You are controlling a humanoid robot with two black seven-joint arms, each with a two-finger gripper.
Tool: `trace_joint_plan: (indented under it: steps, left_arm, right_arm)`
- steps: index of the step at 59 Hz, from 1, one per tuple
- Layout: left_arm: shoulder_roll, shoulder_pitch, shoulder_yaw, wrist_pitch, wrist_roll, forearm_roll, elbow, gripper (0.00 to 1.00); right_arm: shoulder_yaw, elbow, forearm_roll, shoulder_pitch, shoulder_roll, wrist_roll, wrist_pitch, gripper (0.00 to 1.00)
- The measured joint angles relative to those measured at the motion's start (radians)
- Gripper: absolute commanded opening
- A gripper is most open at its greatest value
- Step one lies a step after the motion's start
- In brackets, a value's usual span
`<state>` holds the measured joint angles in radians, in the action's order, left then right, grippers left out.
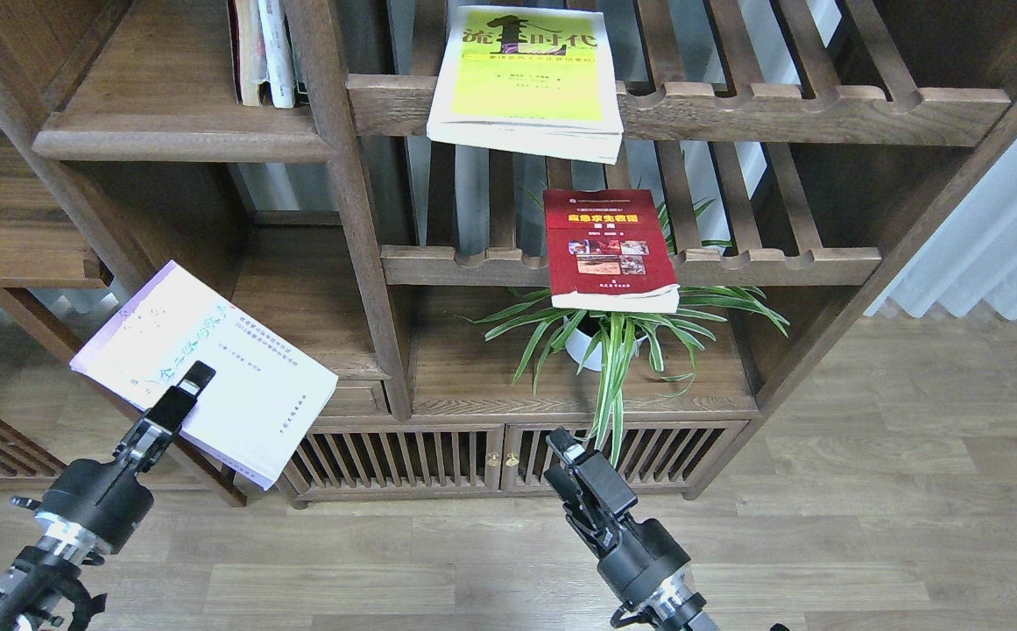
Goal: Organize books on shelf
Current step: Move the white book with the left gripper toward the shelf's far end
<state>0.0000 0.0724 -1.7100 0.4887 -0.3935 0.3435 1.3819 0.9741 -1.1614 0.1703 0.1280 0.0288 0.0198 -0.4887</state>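
I have the pale lavender-white paperback (210, 372) pinched at its near edge in my left gripper (188, 390), jaws closed on the cover, the book carried tilted in the air in front of the lower left part of the bookcase and resting on nothing. By my reading that makes one book in hand and none yet delivered. The solid dark-brown shelf board (175, 131) at upper left, where a few upright books (264, 53) already stand against the post, looks like the destination, and it sits well above where I am holding the book. The yellow-green book (527, 79) lies flat on the upper slatted rack (780, 109), overhanging its front rail, and the dark red book (609, 250) lies likewise on the lower slatted rack (771, 263), just above the spider plant (617, 337). Both are untouched. My right gripper (574, 464) hangs low before the cabinet doors (438, 460), holding nothing; seen end-on, I cannot tell how wide its fingers stand.
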Motion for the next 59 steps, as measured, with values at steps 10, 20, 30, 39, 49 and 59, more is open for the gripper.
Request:
trace_joint_plan:
  steps: [10, 20, 30, 39, 49, 59]
  left_arm:
    - [0.0, -0.027, 0.003, 0.0, 0.0, -0.016, 0.0, 0.01]
    - [0.0, -0.064, 0.003, 0.0, -0.001, -0.018, 0.0, 0.01]
    - [0.023, -0.13, 0.007, 0.0, -0.003, -0.018, 0.0, 0.01]
    - [0.089, -0.175, 0.05, 0.0, -0.018, -0.018, 0.0, 0.01]
    - [0.132, -0.189, 0.059, 0.0, -0.025, -0.018, 0.001, 0.01]
    - [0.178, -0.197, 0.06, 0.0, -0.025, -0.018, 0.001, 0.01]
  right_arm:
    - [0.0, 0.0, 0.0, -0.005, 0.003, 0.0, 0.0, 0.98]
    - [0.0, 0.002, 0.0, -0.005, 0.002, 0.0, 0.0, 0.98]
    - [-0.001, 0.002, 0.0, -0.016, 0.001, 0.0, 0.0, 0.98]
    - [-0.001, 0.002, 0.0, -0.023, 0.002, 0.001, 0.0, 0.98]
    - [0.0, 0.002, 0.0, -0.023, 0.002, 0.001, 0.0, 0.98]
    - [0.0, 0.002, 0.0, -0.022, 0.002, 0.002, 0.0, 0.98]
